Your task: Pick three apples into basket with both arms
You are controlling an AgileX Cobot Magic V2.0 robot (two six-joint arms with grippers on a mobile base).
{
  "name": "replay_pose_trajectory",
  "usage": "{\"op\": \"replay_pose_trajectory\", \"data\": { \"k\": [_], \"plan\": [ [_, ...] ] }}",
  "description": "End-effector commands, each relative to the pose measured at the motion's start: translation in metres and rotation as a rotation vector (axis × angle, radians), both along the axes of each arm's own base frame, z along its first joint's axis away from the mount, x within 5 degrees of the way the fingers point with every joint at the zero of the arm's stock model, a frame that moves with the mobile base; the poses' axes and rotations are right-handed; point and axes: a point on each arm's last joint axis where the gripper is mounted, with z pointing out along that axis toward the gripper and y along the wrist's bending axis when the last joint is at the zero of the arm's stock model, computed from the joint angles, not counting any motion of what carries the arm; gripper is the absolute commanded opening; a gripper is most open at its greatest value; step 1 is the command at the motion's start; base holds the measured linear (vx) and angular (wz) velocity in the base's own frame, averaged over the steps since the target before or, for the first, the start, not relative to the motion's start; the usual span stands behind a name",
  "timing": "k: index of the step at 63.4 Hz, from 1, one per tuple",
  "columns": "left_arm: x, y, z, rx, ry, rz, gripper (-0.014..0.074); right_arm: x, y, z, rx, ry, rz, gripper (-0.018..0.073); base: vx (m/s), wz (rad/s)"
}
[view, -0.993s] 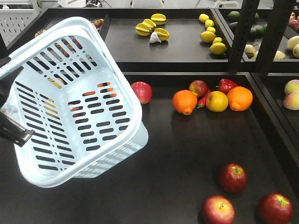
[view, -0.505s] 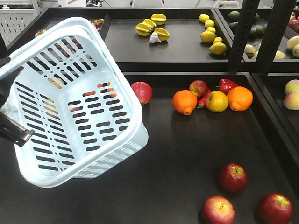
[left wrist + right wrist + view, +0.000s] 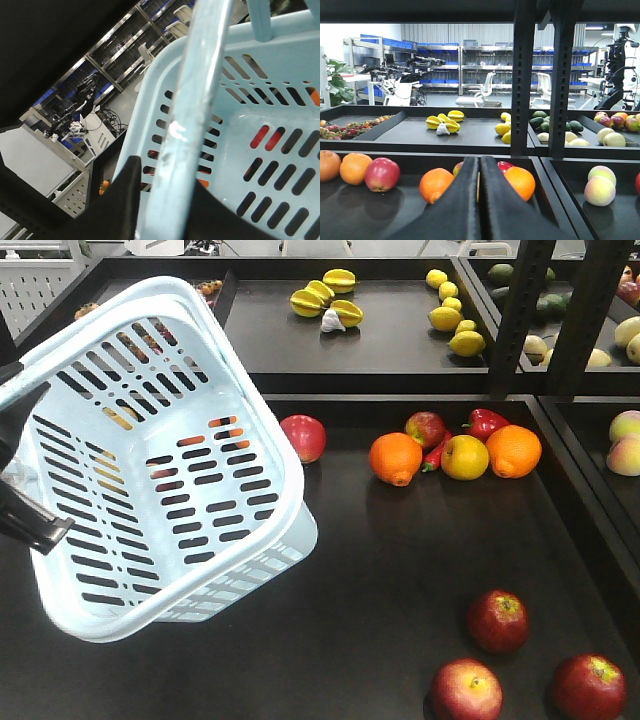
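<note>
Where it fills the left half of the front view, the pale blue-white slotted plastic shopping basket sits tilted, mouth turned up toward the camera. Cannot tell whether its lower corner touches the black tray surface.

Left gripper: black fingers above and below the basket's left rim. In the left wrist view a pale blue bar of the basket runs straight between them, so the claw is clamped on the basket.

Right gripper: long black fingers pressed flat together, clenched, nothing held. It points between two round oranges, one on each side.

Three deep dark-red apples with yellowish specks lie on the tray at near right, well apart from the basket: back apple, left front apple, right front apple.

A brighter pink-red apple lies just beside the basket's far right corner. Further right, a cluster touching: the two oranges, a yellow apple and a red pepper.
</note>
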Motion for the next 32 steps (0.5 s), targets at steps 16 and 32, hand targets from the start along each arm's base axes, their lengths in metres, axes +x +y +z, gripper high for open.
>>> {"op": "replay_pose_trajectory", "data": {
  "k": [16,32],
  "plan": [
    [-0.0030,0.0035,0.0138,-0.011,-0.053,0.015,-0.0008,-0.0013,0.0000,0.0024,-0.006,-0.066,-0.001,-0.0009,0.00,0.00],
    [-0.0030,0.0032,0.0137,-0.011,-0.052,0.012,-0.0008,-0.0013,0.0000,0.0024,-0.006,-0.066,-0.001,-0.0009,0.00,0.00]
  ]
}}
